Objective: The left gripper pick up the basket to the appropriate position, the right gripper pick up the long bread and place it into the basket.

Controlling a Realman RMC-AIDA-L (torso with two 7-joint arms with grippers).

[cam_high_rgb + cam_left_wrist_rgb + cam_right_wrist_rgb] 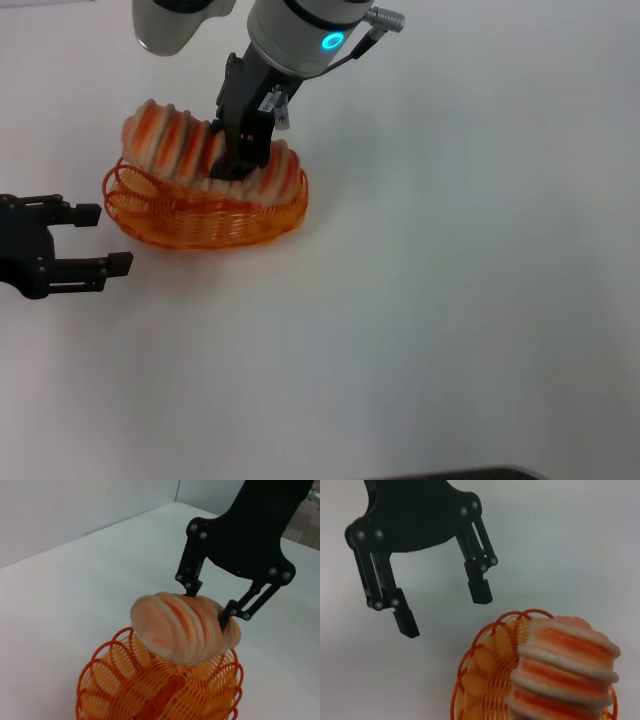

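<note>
The orange wire basket (200,225) stands on the white table, left of centre. The long bread (170,140), beige with orange stripes, lies tilted across it, its left end raised above the rim and its right end down inside. My right gripper (238,165) is shut on the bread near its middle. The left wrist view shows my right gripper's fingers either side of the loaf (180,627) above the basket (150,690). My left gripper (110,238) is open and empty, just left of the basket and apart from it. It also shows in the right wrist view (446,614), beyond the bread (565,670).
The white table (450,300) stretches bare to the right and front of the basket. A dark edge shows at the bottom of the head view (460,474).
</note>
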